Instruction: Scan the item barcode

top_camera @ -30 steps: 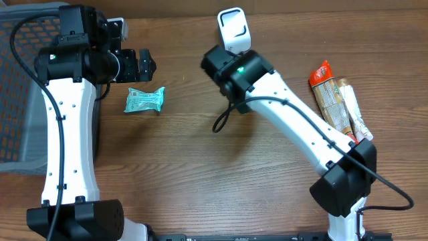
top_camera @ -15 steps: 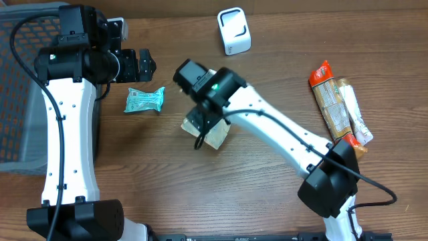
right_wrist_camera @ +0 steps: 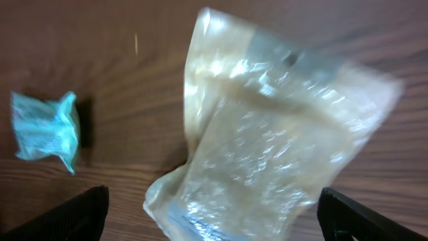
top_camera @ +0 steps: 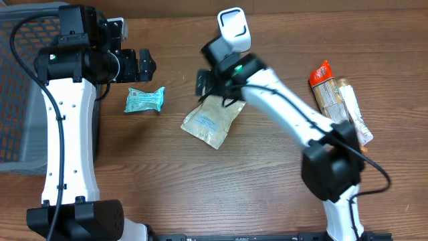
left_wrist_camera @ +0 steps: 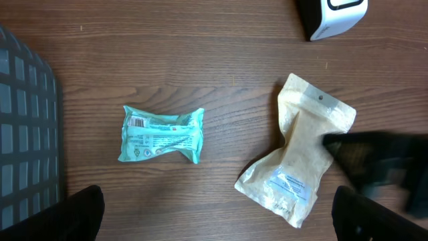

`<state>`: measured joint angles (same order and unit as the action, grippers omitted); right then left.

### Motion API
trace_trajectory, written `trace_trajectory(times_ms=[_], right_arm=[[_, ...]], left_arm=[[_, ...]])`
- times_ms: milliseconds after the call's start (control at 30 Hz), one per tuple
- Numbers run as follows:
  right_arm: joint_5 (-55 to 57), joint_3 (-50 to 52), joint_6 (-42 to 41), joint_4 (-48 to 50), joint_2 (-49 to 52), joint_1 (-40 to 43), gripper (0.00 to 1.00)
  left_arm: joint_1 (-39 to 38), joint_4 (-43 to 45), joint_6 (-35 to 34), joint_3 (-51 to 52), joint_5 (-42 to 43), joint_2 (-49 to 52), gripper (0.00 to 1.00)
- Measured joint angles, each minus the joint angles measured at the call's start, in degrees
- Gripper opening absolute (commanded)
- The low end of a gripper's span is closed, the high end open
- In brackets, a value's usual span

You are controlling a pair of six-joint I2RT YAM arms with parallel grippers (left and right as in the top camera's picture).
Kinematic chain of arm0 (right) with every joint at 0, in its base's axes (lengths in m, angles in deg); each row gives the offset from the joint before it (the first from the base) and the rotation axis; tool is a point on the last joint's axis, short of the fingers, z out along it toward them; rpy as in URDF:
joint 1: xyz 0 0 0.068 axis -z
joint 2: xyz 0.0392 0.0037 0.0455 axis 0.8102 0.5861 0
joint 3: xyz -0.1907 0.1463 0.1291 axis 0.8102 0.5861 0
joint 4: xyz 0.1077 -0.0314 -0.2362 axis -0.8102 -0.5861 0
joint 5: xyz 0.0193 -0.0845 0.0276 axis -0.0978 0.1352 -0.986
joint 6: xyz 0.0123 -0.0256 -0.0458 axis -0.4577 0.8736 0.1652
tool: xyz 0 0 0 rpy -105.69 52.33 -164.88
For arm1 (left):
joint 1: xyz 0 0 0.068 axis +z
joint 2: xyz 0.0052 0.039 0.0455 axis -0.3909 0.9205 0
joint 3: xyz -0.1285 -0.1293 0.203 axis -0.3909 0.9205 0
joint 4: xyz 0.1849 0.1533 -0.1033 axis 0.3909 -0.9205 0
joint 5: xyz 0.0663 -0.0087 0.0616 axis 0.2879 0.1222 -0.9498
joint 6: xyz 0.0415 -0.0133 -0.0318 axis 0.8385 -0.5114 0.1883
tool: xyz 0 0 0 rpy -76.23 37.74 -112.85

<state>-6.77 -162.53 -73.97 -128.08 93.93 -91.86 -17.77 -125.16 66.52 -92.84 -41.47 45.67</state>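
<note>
A beige pouch (top_camera: 212, 121) with a blue-white label lies flat on the wooden table, also in the left wrist view (left_wrist_camera: 299, 161) and, blurred, filling the right wrist view (right_wrist_camera: 267, 147). My right gripper (top_camera: 212, 87) hovers open over the pouch's upper end, its jaws (right_wrist_camera: 214, 217) wide apart and holding nothing. The white barcode scanner (top_camera: 234, 28) stands at the back, just beyond that gripper. A teal packet (top_camera: 144, 100) lies to the left. My left gripper (top_camera: 140, 65) hangs open above and behind the teal packet (left_wrist_camera: 160, 134), jaws (left_wrist_camera: 217, 221) empty.
A dark wire basket (top_camera: 20, 100) sits at the table's left edge. Long snack packs (top_camera: 338, 100) lie at the right, beside the right arm's base. The scanner (left_wrist_camera: 334, 17) shows at the top of the left wrist view.
My right gripper carried the beige pouch down from the scanner, opened and let it go on the table, then drew back toward the scanner. The left arm has not moved.
</note>
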Motion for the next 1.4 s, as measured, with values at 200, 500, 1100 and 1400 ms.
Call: trace_trajectory(times_ms=[200,500,1100,1400], right_arm=[[-0.46,1.20,-4.17,0.20,7.21,-2.95,0.95],[3.54,1.31,-1.84,-0.17,10.32,-2.69,0.43],[5.05,-2.14,14.88,-5.62,10.60,-2.45,0.72],[5.55,-7.08,16.74,-3.50,10.73,-0.26,0.72]], left_arm=[[0.00,0.00,-0.02,0.00,0.00,0.00,1.00],[0.00,0.00,-0.02,0.00,0.00,0.00,1.00],[0.00,0.00,-0.02,0.00,0.00,0.00,1.00],[0.00,0.00,0.00,0.00,0.00,0.00,1.00]])
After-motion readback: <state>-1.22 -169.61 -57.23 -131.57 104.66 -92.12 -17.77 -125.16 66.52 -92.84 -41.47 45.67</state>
